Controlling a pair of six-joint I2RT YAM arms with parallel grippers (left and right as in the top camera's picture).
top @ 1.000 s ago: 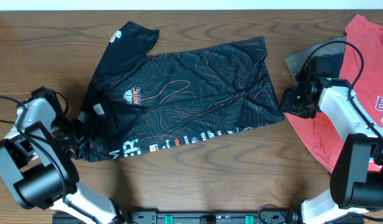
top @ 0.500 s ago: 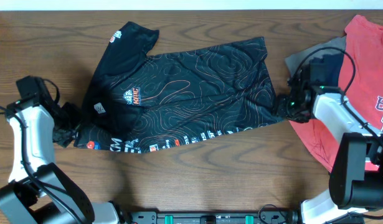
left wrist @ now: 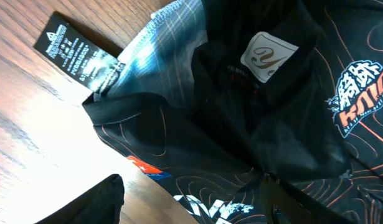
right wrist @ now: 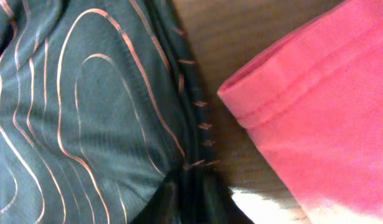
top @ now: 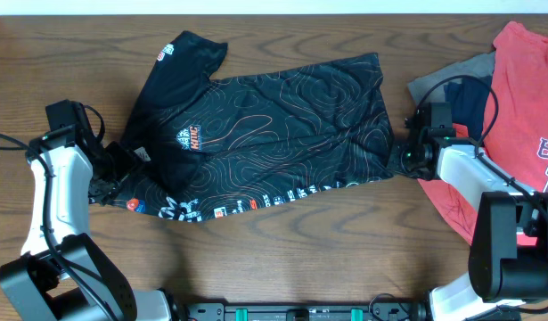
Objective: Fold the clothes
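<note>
At the left side of the wooden surface point(top: 300, 259), the left end effector point(top: 120, 169) is raised above the left edge of the black jersey point(top: 265, 134), near the neck opening. In the left wrist view one dark finger point(left wrist: 107, 196) shows against the bare wood just beside the cloth, and the other side is lost in the dark folds at the bottom. The jaws look spread, with bunched cloth lying between them and not pinched, as far as can be seen. The same view shows a black care tag point(left wrist: 66, 43) lying flat on the wood beside the turned-out inner side of the jersey, and a cream neck label point(left wrist: 269, 56) facing up. The jersey lies spread across the middle of the surface, with one short sleeve point(top: 189, 58) pointing to the far left corner, an orange and white logo point(top: 192, 138) on the chest and a row of white lettering along the near edge. At its right edge is the right end effector point(top: 407, 153). In the right wrist view its fingers are pressed together on the jersey's seam, and the cloth puckers toward the grip. Just to the right, with a narrow strip of wood between them, lies the hem of a red T-shirt point(top: 523, 116). It lies on top of a grey garment point(top: 438, 85) and a navy garment point(top: 474, 94) at the far right.
</note>
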